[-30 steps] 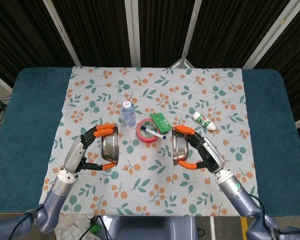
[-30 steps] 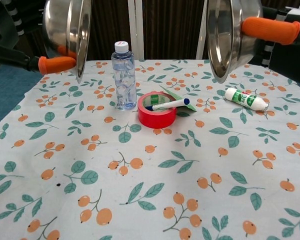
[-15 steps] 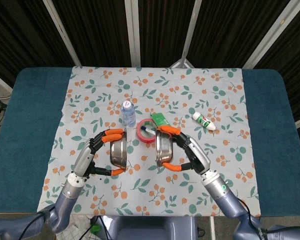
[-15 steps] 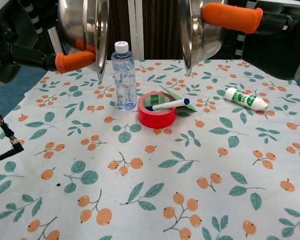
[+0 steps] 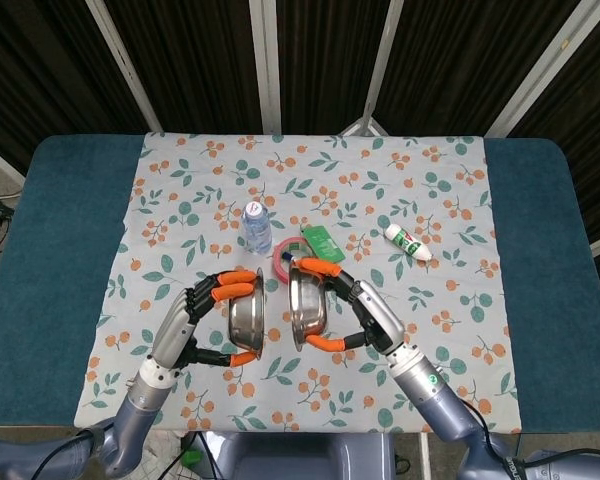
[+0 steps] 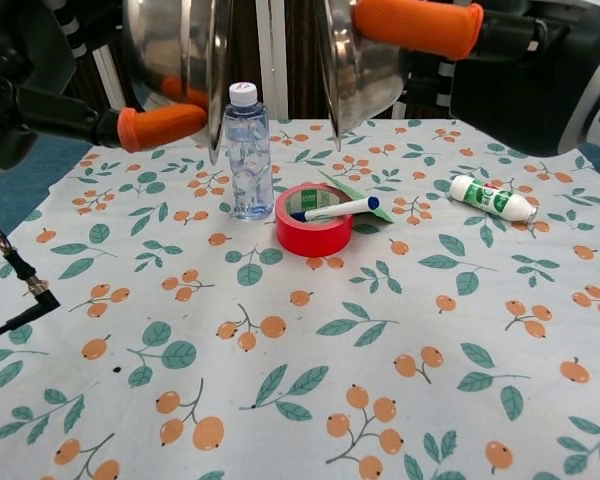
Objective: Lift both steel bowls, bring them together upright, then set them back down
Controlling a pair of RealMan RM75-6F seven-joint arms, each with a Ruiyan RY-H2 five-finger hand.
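While both steel bowls hang in the air above the patterned cloth (image 5: pixel 400 190), each is tipped on its edge with the open mouths turned toward one another. The left hand (image 5: pixel 192 320) grips the left bowl (image 5: pixel 246 317), its orange-tipped fingers (image 5: pixel 230 288) hooked over the upper rim and the thumb at the lower rim. The right hand (image 5: pixel 365 312) grips the right bowl (image 5: pixel 306 305) the same way, fingers over the top, thumb under. The two bowls sit close side by side with a narrow gap between their rims; they are not touching. In the chest view the left bowl (image 6: pixel 180 55) and right bowl (image 6: pixel 355 55) show at the top of the frame, well above the cloth, with the water bottle (image 6: pixel 248 150) standing upright beneath the gap. Just right of the bottle lies a red tape roll (image 6: pixel 313 230) with a blue-capped white pen (image 6: pixel 338 208) resting across it, and a green packet (image 6: pixel 355 198) lies just behind. A white tube with green print (image 6: pixel 492 197) lies further right on the cloth, apart from the rest. The cloth covers a blue counter (image 5: pixel 50 250).
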